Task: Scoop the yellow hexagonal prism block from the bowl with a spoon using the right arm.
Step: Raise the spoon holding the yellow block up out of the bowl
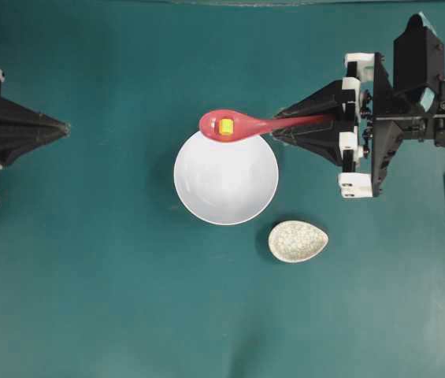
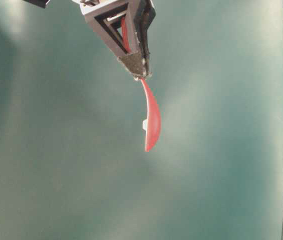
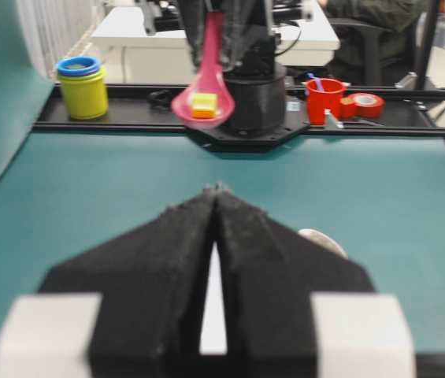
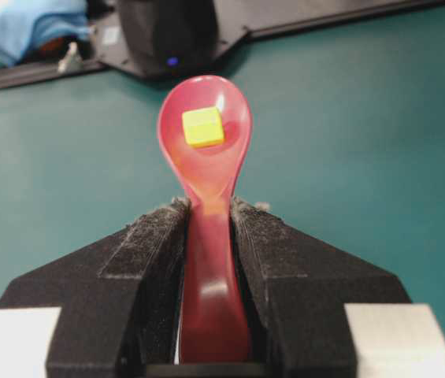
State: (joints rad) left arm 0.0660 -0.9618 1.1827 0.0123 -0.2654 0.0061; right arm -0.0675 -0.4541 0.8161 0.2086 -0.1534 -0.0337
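Observation:
My right gripper (image 1: 276, 126) is shut on the handle of the pink-red spoon (image 1: 250, 124) and holds it level in the air. The tiny yellow block (image 1: 226, 127) lies in the spoon's scoop, over the top rim of the white bowl (image 1: 226, 185), whose inside shows bare. The right wrist view shows the block (image 4: 203, 127) in the scoop, the spoon handle (image 4: 210, 276) between the fingers of my right gripper (image 4: 209, 206). My left gripper (image 1: 66, 126) is shut and empty at the far left. From the left wrist view I see the spoon (image 3: 183, 106) and block (image 3: 204, 105) ahead.
A small speckled egg-shaped dish (image 1: 298, 241) sits just below and right of the bowl. Past the table's far edge in the left wrist view stand stacked yellow and blue cups (image 3: 82, 85), a red cup (image 3: 324, 98) and a red tape roll (image 3: 366, 104).

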